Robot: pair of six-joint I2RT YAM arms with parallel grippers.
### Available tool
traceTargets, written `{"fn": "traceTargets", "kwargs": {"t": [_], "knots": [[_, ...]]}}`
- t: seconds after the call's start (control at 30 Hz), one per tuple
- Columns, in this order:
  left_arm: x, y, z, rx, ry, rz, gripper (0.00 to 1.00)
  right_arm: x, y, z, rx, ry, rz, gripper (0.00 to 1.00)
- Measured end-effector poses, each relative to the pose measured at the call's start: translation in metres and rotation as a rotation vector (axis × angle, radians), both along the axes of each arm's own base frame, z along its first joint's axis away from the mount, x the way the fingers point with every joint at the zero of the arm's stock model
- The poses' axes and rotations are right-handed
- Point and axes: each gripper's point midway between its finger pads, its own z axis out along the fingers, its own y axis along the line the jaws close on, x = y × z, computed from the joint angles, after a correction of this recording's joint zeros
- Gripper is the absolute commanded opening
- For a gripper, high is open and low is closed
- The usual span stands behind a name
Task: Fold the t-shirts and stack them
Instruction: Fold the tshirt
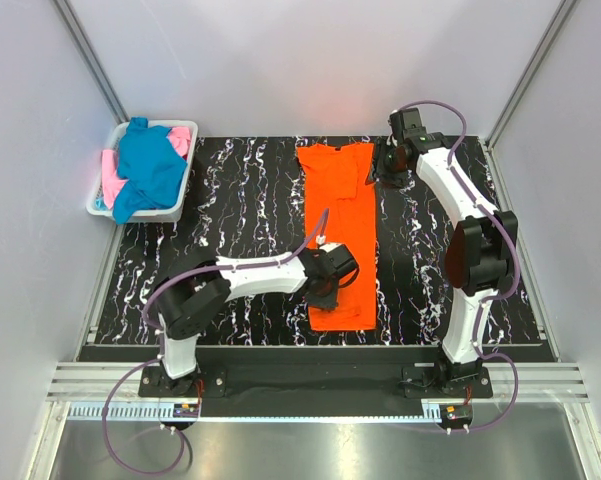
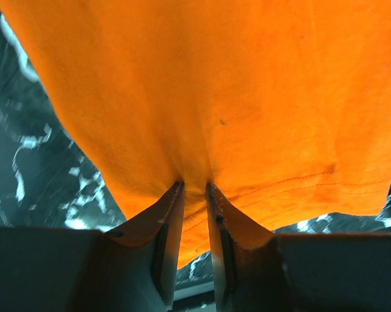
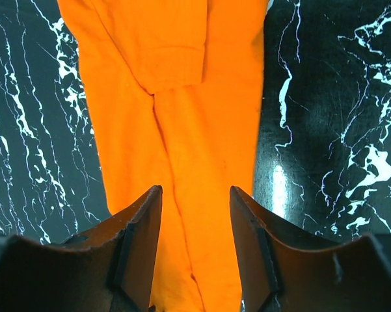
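While left tool (image 2: 195,187) pinches hem, orange t-shirt (image 2: 247,84) stretches ahead.

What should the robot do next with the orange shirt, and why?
Probably have the left end effector draw the near hem a little toward the near table edge and let go, to straighten the shirt. It is pinched shut on that hem of the orange t-shirt, which lies in a long narrow strip, while the right end effector hangs open over the cloth.
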Motion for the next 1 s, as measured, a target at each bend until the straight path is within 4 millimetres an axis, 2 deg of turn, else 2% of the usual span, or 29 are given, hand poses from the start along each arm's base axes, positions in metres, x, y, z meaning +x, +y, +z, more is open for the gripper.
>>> {"fn": "traceTargets", "kwargs": {"t": [0.23,0.33,0.43,0.6,0.7,0.77,0.87,1.0], "knots": [[-0.022,0.022,0.000,0.049,0.022,-0.023,0.28,-0.003,-0.001,-0.002,0.000,0.016,-0.006,0.53],[-0.026,0.034,0.002,0.083,0.019,-0.027,0.33,-0.004,-0.001,0.000,0.002,0.012,-0.006,0.55],[-0.024,0.043,0.016,0.093,-0.016,-0.033,0.37,-0.021,-0.004,0.000,-0.001,0.028,-0.005,0.57],[-0.012,0.042,0.065,0.002,-0.135,-0.031,0.43,-0.065,-0.014,0.000,0.005,0.054,-0.017,0.57],[-0.007,0.042,0.092,-0.061,-0.189,-0.013,0.44,-0.106,-0.019,-0.011,0.031,0.086,-0.033,0.58],[-0.007,0.043,0.101,-0.090,-0.206,0.006,0.44,-0.132,-0.020,-0.020,0.058,0.103,-0.040,0.60],[-0.011,0.053,0.095,-0.103,-0.200,0.037,0.45,-0.179,-0.017,-0.045,0.085,0.170,-0.042,0.62],[-0.023,0.077,0.061,-0.091,-0.123,0.083,0.45,-0.237,0.006,-0.070,0.096,0.245,0.006,0.63]]}}
